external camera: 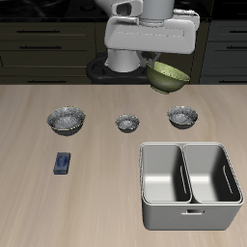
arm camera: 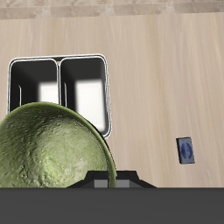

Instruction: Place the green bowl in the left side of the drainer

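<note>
The green bowl (external camera: 168, 75) hangs tilted high above the back of the table, and my gripper (external camera: 154, 67) is shut on its rim. In the wrist view the bowl (arm camera: 48, 150) fills much of the picture, its mottled inside facing the camera, with the gripper (arm camera: 105, 182) at its edge. The drainer (external camera: 145, 183), a grey metal basin with two side-by-side compartments and a small front handle, stands near the table's front edge, well below and forward of the bowl. In the wrist view, the drainer (arm camera: 59, 79) is partly hidden by the bowl. Nothing lies in either compartment.
Three grey patterned bowls (external camera: 66, 119) (external camera: 127, 123) (external camera: 182, 116) stand in a row across the middle of the table, between the held bowl and the drainer. A small blue object (external camera: 62, 163) (arm camera: 185, 150) lies on the table, away from the drainer.
</note>
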